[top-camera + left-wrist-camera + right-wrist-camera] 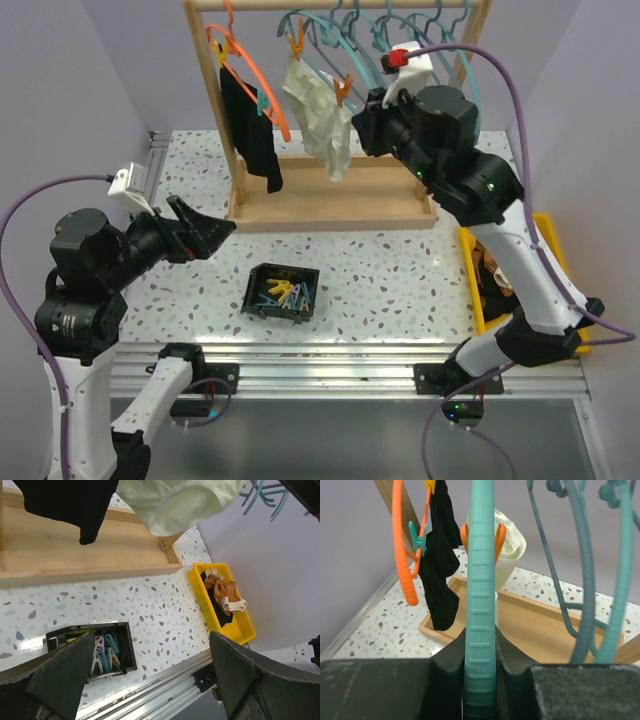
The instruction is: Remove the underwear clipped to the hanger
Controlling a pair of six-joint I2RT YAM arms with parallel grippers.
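The cream-white brief [320, 115] hangs from a teal hanger [330, 50] by orange clips [343, 92] on the wooden rack. The black piece [250, 130] hangs from an orange hanger [262, 75]. My right gripper [368, 125] is shut on the teal hanger's bar [481, 630], just right of the brief [512, 545]; the black piece [440, 565] hangs to its left. My left gripper [205, 232] is open and empty above the table, left of the rack's base. In the left wrist view the brief [175, 502] and black piece [70, 505] hang above.
A black tray [282, 291] with several coloured clothespins sits at the table's front middle. A yellow bin [222, 602] with brown clothes stands at the right edge. The wooden rack base [330, 205] spans the back. Several empty teal hangers [420, 30] hang at the right.
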